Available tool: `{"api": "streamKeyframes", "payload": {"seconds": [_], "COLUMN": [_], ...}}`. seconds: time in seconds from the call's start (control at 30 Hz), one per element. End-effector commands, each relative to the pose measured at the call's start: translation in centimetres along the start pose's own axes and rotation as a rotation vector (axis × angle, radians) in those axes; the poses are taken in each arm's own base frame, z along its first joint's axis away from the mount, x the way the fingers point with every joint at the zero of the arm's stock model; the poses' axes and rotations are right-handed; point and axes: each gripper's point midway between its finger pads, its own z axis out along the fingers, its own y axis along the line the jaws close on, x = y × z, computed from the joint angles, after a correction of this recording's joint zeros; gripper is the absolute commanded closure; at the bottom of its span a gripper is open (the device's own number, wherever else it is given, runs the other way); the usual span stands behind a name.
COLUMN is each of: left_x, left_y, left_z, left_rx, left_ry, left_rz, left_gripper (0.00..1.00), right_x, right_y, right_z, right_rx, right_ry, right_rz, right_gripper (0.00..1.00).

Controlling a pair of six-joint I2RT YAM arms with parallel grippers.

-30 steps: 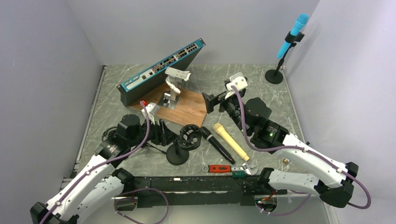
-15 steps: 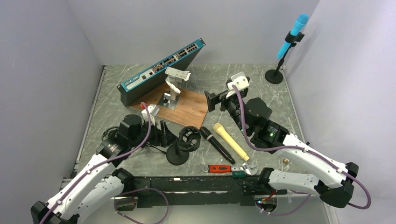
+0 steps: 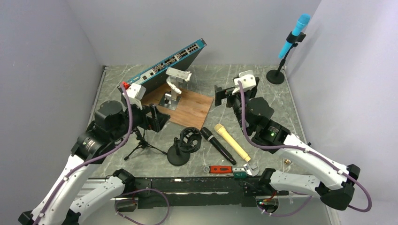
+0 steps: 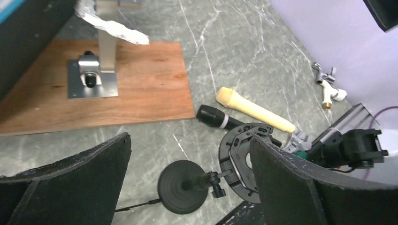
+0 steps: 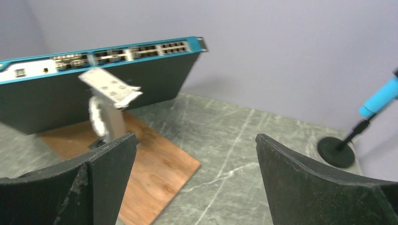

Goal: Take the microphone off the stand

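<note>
Eyes on the bright blue, smooth-bodied microphone (image 3: 294, 35), tilted up in the clip of a slim black stand with a round flat base (image 3: 275, 76), far right corner of the grey marbled table (image 3: 206, 75), well apart from both arms. The right gripper (image 3: 220, 96) gapes wide with nothing between its jaws, and the left gripper (image 3: 157, 119) is just as wide and empty near the brown wooden board (image 3: 187, 110). It looks a light, rigid, rather slick cylinder, best pinched across the barrel just above the clip, because that spindly stand could tip if tugged sideways.
</note>
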Motion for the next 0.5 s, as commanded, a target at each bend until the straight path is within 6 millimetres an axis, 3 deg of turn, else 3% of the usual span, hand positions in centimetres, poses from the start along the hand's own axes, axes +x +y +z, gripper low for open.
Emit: {"api": "streamKeyframes", "payload": {"seconds": [0.0, 0.13, 0.23, 0.33, 0.47], "left_x": [-1.6, -2.0, -1.7, -1.4, -0.8], "left_y": [1.3, 1.0, 1.4, 2.6, 3.7], "left_z": [-1.2, -1.7, -2.1, -2.5, -3.2], "left_rx": [-0.072, -0.041, -0.045, -0.089, -0.135], "left_ry": [-0.082, -0.142, -0.171, -0.203, -0.231], "left_rz": [0.087, 0.132, 0.186, 0.256, 0.313], "left_gripper": [0.01, 0.01, 0.00, 0.01, 0.01], "right_x": [1.3, 5.6, 7.2, 8.3, 8.1], "right_y": [-4.0, -8.1, -11.5, -15.9, -21.9], "right_z": [1.2, 2.9, 3.9, 4.5, 5.8], "right_rx": [0.168, 0.275, 0.392, 0.585, 0.793], "right_ry": [-0.005, 0.078, 0.098, 0.128, 0.137], "right_rz": [0.080, 0.219, 0.271, 0.249, 0.274], "right_gripper": [0.00, 0.00, 0.00, 0.00, 0.00]}}
